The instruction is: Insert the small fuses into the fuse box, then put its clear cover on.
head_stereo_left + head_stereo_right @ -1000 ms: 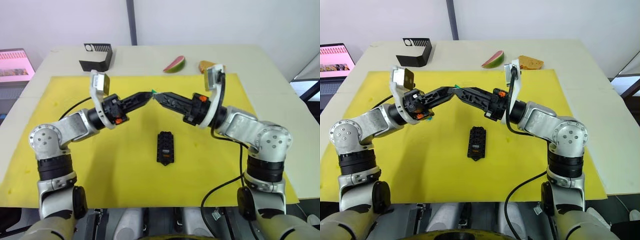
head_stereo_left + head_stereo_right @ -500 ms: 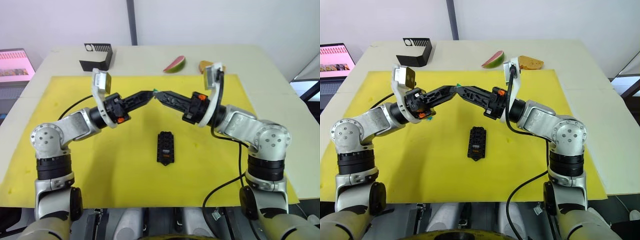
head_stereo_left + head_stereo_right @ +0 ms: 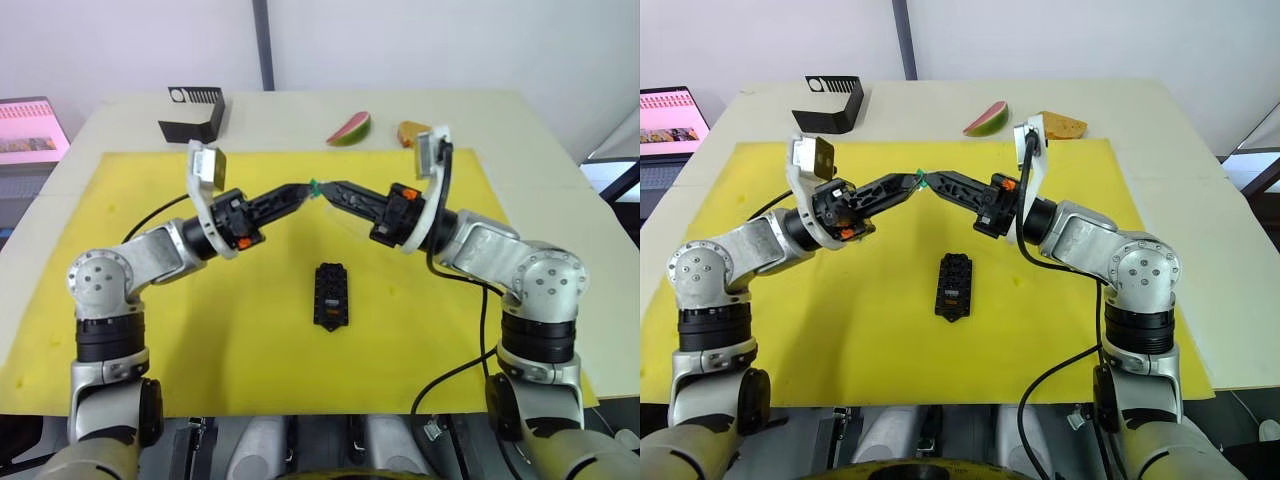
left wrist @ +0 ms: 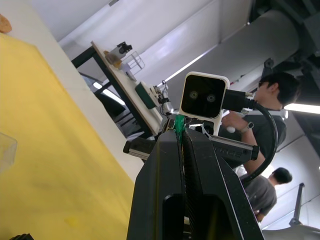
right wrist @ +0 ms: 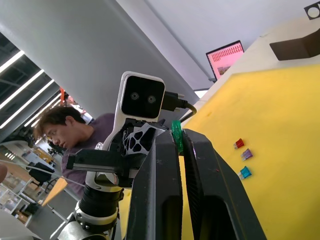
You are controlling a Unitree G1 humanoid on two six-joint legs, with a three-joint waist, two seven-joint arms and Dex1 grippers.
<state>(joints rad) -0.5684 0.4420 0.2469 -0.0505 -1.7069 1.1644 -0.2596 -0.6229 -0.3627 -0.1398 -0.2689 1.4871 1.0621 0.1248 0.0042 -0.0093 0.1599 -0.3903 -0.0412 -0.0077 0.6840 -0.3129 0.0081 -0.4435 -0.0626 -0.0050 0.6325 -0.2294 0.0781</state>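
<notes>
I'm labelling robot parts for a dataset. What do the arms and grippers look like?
Both arms are silver-grey with black joint bands. Left gripper and right gripper have tapering black fingers, orange accents, a white wrist bracket and trailing black cables.

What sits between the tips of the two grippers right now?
A green fuse, pinched where the left gripper and right gripper meet above the yellow mat. Both wrist views show it at the fingertips too.

The fuse box [image 3: 331, 295] looks like matt black plastic. Under it lies a smooth, matt yellow mat [image 3: 230, 340] on a pale, smooth desk [image 3: 290, 115]. The green fuse [image 5: 176, 135] is translucent, glossy plastic.
</notes>
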